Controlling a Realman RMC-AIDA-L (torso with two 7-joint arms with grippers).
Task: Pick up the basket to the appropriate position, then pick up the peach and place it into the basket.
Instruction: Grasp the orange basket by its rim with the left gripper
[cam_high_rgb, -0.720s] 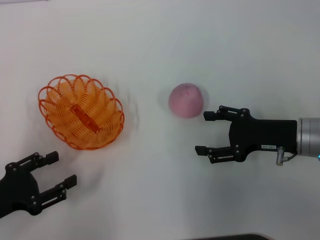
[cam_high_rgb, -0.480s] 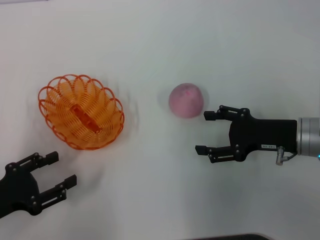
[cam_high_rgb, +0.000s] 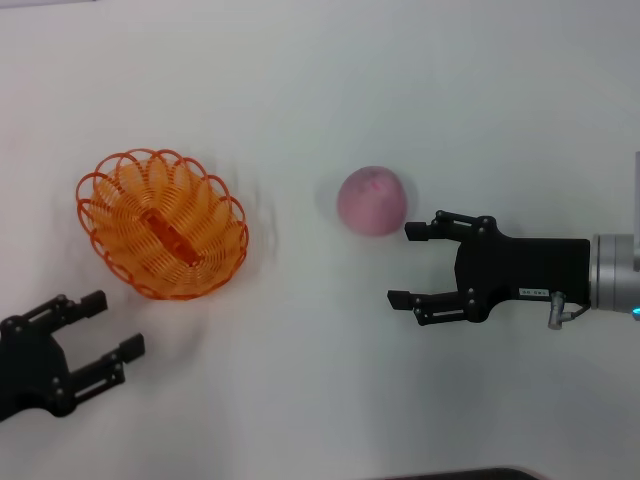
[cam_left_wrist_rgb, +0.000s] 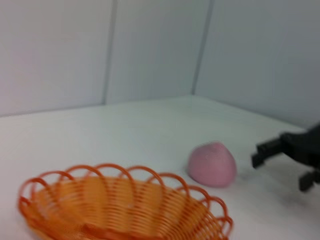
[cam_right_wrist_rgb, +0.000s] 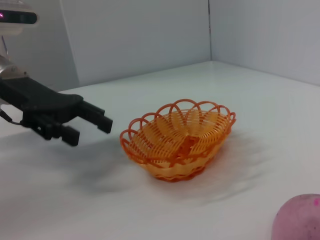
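The orange wire basket (cam_high_rgb: 162, 224) sits upright on the white tabletop (cam_high_rgb: 320, 90) at the left of the head view, empty of fruit, with the pink peach (cam_high_rgb: 372, 200) well apart from it near frame centre — both rest on the surface, neither held. The left pincer (cam_high_rgb: 95, 331) lies at the lower left, fingers spread and released, near the basket's lower edge but clear of it. The right pincer (cam_high_rgb: 408, 264) reaches in from the right with fingers spread and released — its upper fingertip just beside the peach's lower right side, gripping nothing.
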